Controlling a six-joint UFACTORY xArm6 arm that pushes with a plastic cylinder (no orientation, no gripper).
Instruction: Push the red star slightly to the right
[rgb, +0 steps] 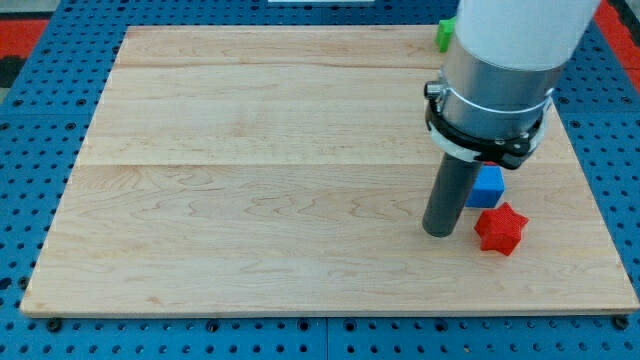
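Note:
The red star (500, 228) lies on the wooden board (250, 180) near the view's lower right. A blue block (488, 186), cube-like, sits just above it, partly hidden by the arm. My tip (438, 232) rests on the board just left of the red star, with a small gap between them. A green block (445, 34) shows at the board's top edge, mostly hidden behind the arm.
The white and grey arm body (500, 70) covers the board's upper right. The board lies on a blue perforated table (30, 120). The board's right edge (600, 220) is close to the red star.

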